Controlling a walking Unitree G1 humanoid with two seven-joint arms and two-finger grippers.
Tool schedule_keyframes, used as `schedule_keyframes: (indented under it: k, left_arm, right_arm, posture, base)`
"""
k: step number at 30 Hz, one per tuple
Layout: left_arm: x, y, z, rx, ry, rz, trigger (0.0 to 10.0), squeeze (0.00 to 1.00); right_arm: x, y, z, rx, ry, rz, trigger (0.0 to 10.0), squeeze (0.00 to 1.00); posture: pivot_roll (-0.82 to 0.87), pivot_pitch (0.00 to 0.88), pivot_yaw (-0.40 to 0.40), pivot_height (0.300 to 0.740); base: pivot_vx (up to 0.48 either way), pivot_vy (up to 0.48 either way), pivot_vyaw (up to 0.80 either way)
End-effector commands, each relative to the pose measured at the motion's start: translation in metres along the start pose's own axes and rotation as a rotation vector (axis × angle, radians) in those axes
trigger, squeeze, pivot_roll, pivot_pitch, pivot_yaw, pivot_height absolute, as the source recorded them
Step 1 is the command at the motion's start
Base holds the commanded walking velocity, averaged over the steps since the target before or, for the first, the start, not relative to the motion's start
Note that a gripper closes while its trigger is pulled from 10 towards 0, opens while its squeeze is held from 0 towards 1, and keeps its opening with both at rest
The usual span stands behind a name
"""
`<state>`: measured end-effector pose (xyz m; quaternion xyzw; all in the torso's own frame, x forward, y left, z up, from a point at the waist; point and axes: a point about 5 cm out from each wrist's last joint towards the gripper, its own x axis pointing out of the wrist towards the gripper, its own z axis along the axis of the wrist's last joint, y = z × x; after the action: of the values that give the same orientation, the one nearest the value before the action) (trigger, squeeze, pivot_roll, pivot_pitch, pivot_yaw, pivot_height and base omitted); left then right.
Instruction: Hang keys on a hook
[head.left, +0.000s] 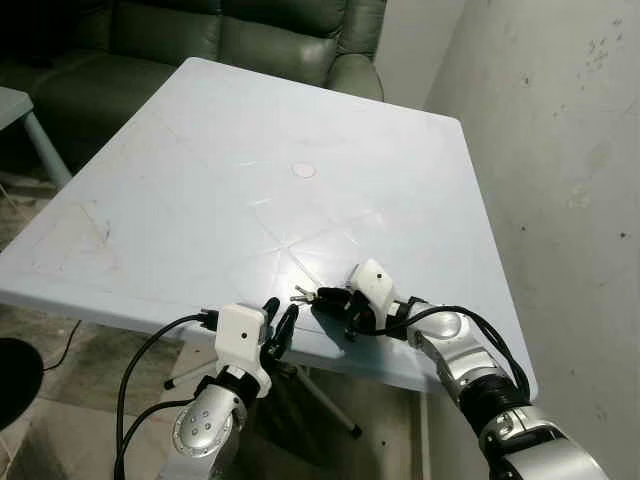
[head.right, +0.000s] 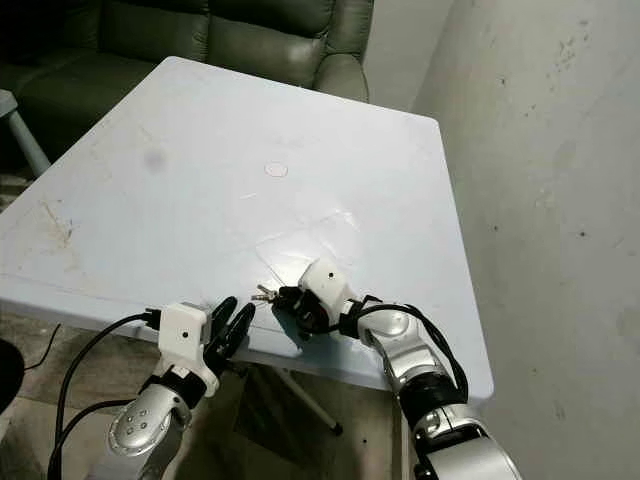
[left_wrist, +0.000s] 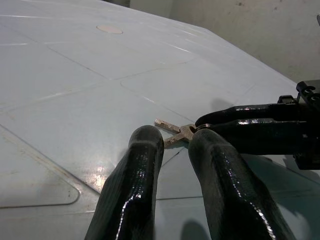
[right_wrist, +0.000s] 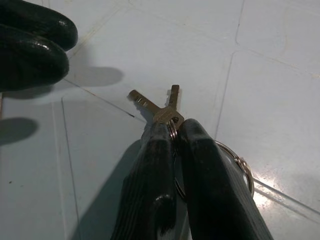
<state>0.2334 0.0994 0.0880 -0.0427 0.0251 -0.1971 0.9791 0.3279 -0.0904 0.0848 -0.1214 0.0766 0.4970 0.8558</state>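
Two small metal keys (head.left: 303, 294) on a ring lie near the front edge of the pale blue table (head.left: 200, 200). My right gripper (head.left: 322, 297) is shut on them where the key heads meet the ring. In the right wrist view the keys (right_wrist: 160, 105) fan out beyond the closed right gripper (right_wrist: 172, 127), and the ring (right_wrist: 240, 165) shows beside one finger. My left gripper (head.left: 280, 312) sits at the table's front edge, just left of the keys, open by a narrow gap with nothing in it. Its wrist view looks past the left gripper (left_wrist: 177, 140) at the keys (left_wrist: 172, 132).
A round plug (head.left: 303, 170) marks the table's middle. A green sofa (head.left: 250, 40) stands behind the table. A grey wall (head.left: 560, 180) runs close along the table's right side. A second small table (head.left: 15, 105) stands at the far left.
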Motion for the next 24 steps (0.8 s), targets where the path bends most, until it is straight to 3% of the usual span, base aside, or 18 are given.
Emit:
schedule_keyframes:
  k: [1, 11, 17, 18, 24]
  left_arm:
    - [0.003, -0.007, 0.005, 0.001, -0.017, -0.026, 10.0, 0.0]
    - [0.004, -0.008, 0.005, 0.001, -0.017, -0.027, 10.0, 0.0]
    - [0.009, -0.005, 0.005, 0.021, -0.021, -0.016, 10.0, 0.0]
    - [0.011, -0.002, 0.006, 0.032, -0.022, 0.0, 10.0, 0.0]
    - [0.02, 0.013, 0.008, 0.039, -0.014, 0.064, 10.0, 0.0]
  right_arm:
    - [-0.003, -0.005, -0.002, 0.016, 0.008, -0.025, 0.0, 0.0]
    - [-0.002, -0.01, 0.006, 0.086, -0.062, -0.072, 0.0, 0.0]
    - [-0.005, -0.023, 0.022, 0.154, -0.201, -0.163, 0.0, 0.0]
    - [-0.008, -0.029, 0.031, 0.166, -0.266, -0.211, 0.0, 0.0]
    - [-0.017, -0.046, 0.05, 0.213, -0.392, -0.333, 0.0, 0.0]
  posture:
    - [0.08, 0.096, -0.149, 0.74]
    - [0.08, 0.083, -0.15, 0.74]
    - [0.08, 0.065, -0.149, 0.74]
    - [0.08, 0.063, -0.147, 0.74]
    - [0.06, 0.044, -0.143, 0.74]
  base:
    - [0.0, 0.0, 0.0]
    - [0.0, 0.0, 0.0]
    - [0.0, 0.0, 0.0]
    - [0.0, 0.0, 0.0]
    - [0.0, 0.0, 0.0]
